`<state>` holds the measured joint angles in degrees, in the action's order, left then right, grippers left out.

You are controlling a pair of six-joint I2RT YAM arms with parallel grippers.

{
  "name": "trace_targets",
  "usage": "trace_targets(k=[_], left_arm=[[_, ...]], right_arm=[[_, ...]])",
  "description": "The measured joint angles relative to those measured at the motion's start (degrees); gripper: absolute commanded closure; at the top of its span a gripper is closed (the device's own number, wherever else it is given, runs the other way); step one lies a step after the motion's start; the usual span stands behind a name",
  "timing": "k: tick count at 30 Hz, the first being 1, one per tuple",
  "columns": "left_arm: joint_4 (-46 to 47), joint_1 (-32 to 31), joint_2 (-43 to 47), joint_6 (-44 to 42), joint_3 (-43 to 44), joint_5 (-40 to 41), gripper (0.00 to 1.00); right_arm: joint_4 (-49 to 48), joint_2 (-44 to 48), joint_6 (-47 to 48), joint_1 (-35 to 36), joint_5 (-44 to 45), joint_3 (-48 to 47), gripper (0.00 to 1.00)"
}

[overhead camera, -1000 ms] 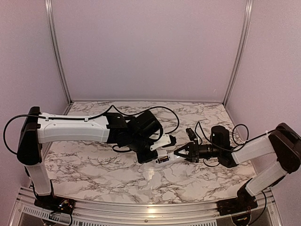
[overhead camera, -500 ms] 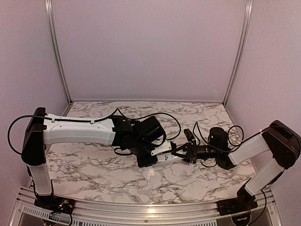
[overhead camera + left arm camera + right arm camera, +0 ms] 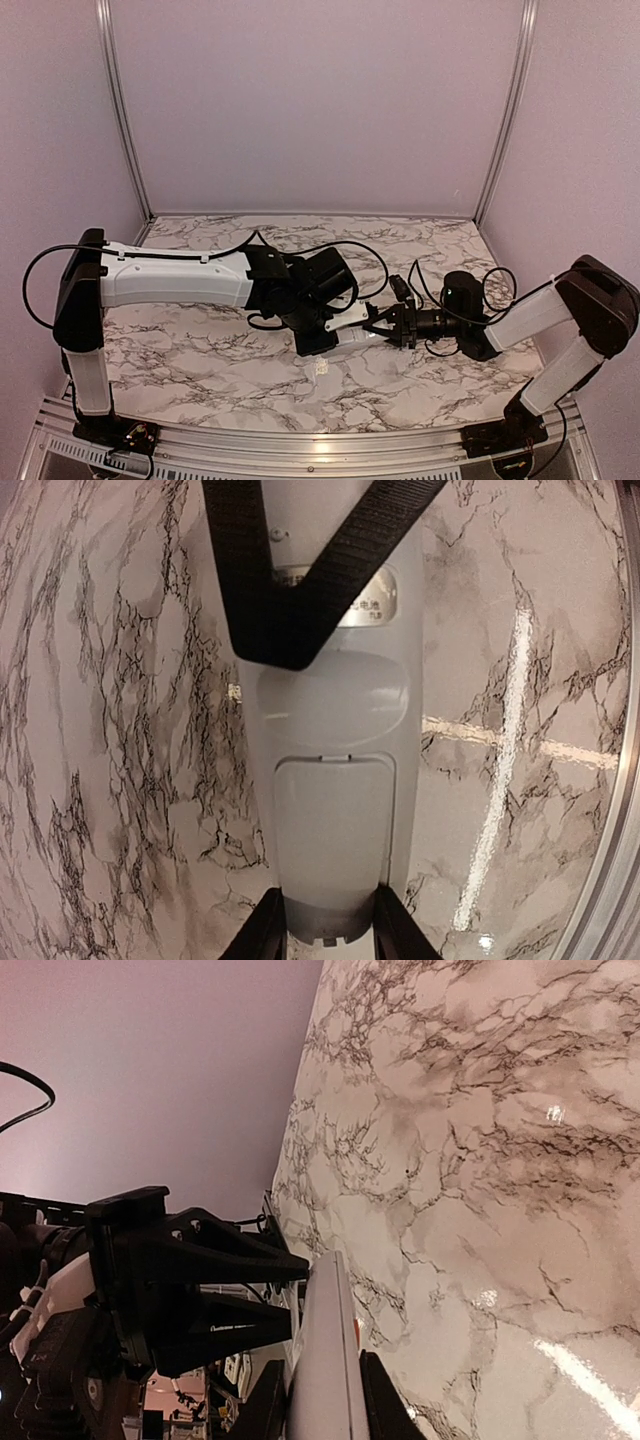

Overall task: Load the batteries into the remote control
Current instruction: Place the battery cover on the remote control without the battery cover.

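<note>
Both sets of fingers point(image 3: 266, 932) on remote control point(image 3: 335, 780), left set lower.

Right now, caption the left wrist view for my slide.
The left gripper and right gripper hold the white remote control above the marble table, battery cover closed.

The only print stood on a small silver label point(image 3: 368, 598) on the back of the remote control point(image 3: 335, 710), toward the end away from the remote's rectangular panel point(image 3: 335, 840). It carried a line of small Chinese characters, seemingly ending in 电池, with a shorter line of tiny letters beneath, too small to read. The right gripper's fingers point(image 3: 350, 555) covered the label's left part.
</note>
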<state>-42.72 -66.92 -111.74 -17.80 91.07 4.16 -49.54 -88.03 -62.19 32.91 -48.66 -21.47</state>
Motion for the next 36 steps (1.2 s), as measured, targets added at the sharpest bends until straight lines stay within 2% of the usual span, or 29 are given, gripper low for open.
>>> trace_targets(k=[5, 13, 36], left_arm=[[-0.7, -0.1, -0.7, 0.0, 0.7, 0.0, 0.67], [-1.0, -0.1, -1.1, -0.3, 1.2, 0.3, 0.57], [-1.1, -0.1, -1.0, -0.9, 1.2, -1.4, 0.50]], right_arm=[[0.0, -0.3, -0.1, 0.0, 0.2, 0.0, 1.00], [0.0, -0.3, -0.3, 0.0, 0.1, 0.3, 1.00], [-2.3, -0.6, -2.6, 0.1, -0.8, 1.8, 1.00]])
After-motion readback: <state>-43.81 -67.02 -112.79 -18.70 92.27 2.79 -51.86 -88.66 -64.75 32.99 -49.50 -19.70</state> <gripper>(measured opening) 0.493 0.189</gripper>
